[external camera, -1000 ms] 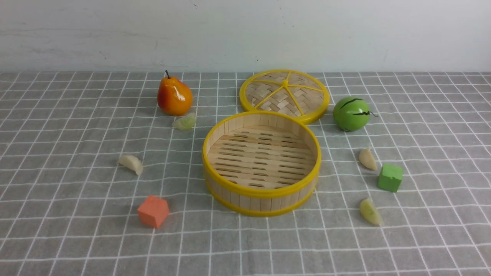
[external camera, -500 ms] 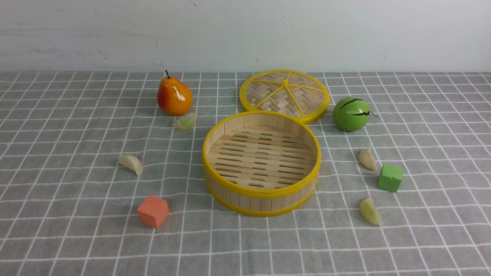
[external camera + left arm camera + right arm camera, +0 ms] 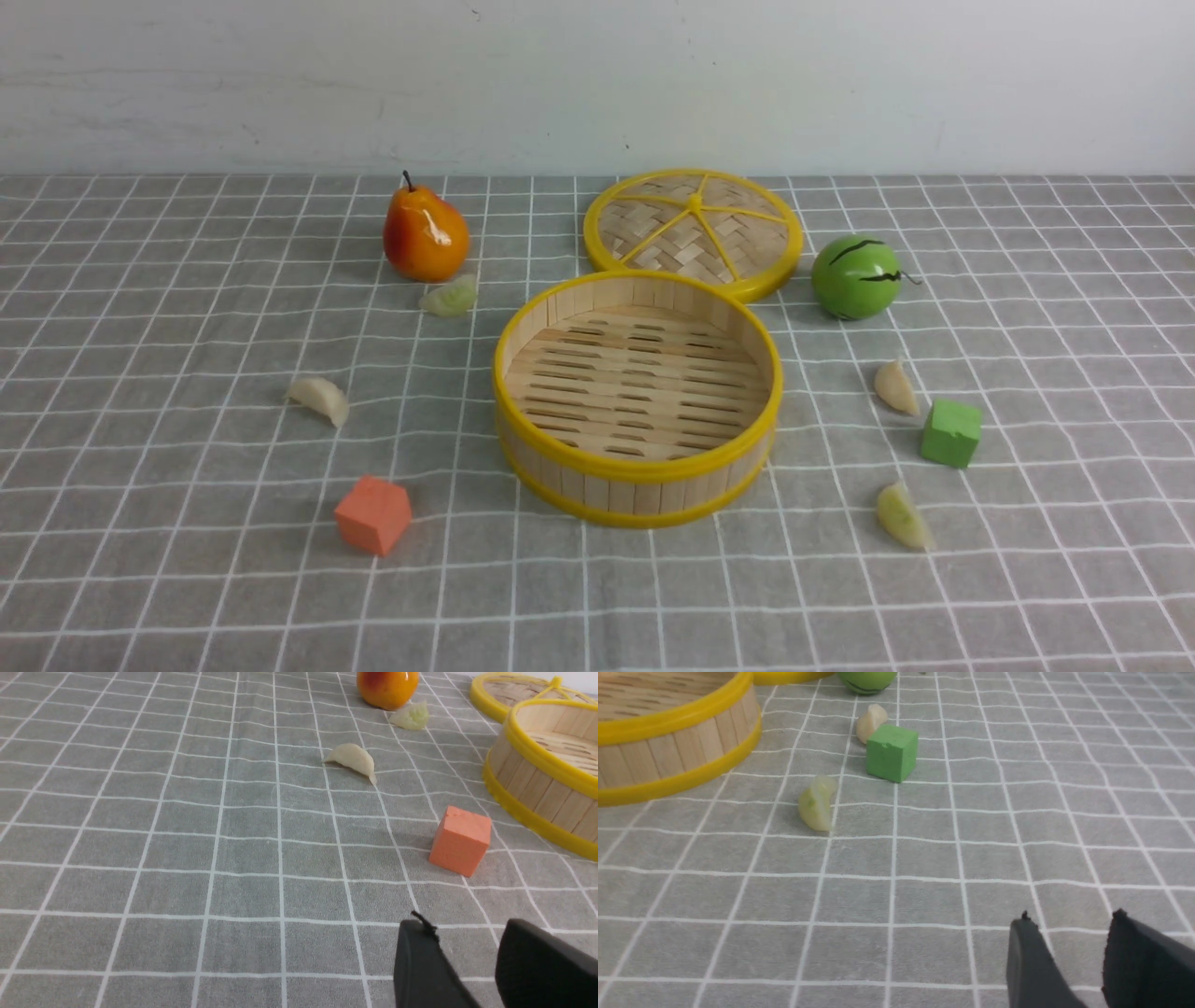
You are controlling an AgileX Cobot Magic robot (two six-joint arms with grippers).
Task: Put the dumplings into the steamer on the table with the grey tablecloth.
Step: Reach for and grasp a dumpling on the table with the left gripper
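Dumpling [image 3: 817, 803] lies well apart from right hand [image 3: 1070, 918].

Steamer [image 3: 635, 485] sitting centre of tablecloth [image 3: 187, 579]; lid [image 3: 693, 231] lying just behind; dumplings [image 3: 318, 399] lying left and right.

Well ahead of left claw [image 3: 465, 926] and right claw [image 3: 1071, 919]: plain off-white wall [image 3: 597, 84], matt, painted. Marked with faint grey scuffs, a few small dark specks, one short hairline mark near the top. Meets the far edge of the surface [image 3: 140, 569] in a straight, level line. Under and around both claws: surface draped wholly in grey cloth [image 3: 1027, 597], thin white grid, slightly wrinkled, grid lines wavering over shallow folds. Weave fine and felt-like close to the claws. Lit evenly and softly; shadows on the cloth short, pale, blurred at the edges.
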